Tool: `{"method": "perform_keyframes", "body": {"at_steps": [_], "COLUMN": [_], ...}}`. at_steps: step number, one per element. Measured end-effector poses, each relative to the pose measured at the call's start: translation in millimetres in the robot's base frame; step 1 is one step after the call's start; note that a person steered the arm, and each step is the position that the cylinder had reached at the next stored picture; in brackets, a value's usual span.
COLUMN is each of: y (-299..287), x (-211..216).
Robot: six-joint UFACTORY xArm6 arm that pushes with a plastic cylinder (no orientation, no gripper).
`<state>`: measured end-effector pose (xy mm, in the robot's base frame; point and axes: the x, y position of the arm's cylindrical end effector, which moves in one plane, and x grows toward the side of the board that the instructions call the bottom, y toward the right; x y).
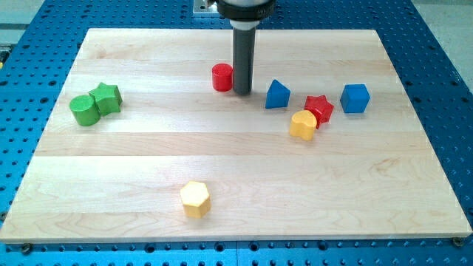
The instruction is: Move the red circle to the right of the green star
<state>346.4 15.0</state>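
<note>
The red circle (222, 77) stands near the view's top centre of the wooden board (133, 170). My tip (242, 92) is right beside it, touching or almost touching its right side. The green star (107, 97) lies far to the view's left, touching a green circle (85, 110) at its lower left. The rod comes down from the view's top edge.
A blue triangular block (277, 94) lies just right of my tip. Further right are a red star (319, 108), a yellow heart-shaped block (303, 125) touching it, and a blue cube (355, 98). A yellow hexagon (196, 199) lies near the view's bottom.
</note>
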Motion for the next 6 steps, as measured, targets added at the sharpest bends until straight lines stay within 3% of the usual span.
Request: {"method": "perform_keyframes", "body": {"at_steps": [1, 2, 3, 4, 5, 6], "y": [23.6, -7.1, -81.4, -72.1, 24.9, 27.6], "x": [-38.4, -55.6, -49.8, -37.2, -62.8, -35.9]}}
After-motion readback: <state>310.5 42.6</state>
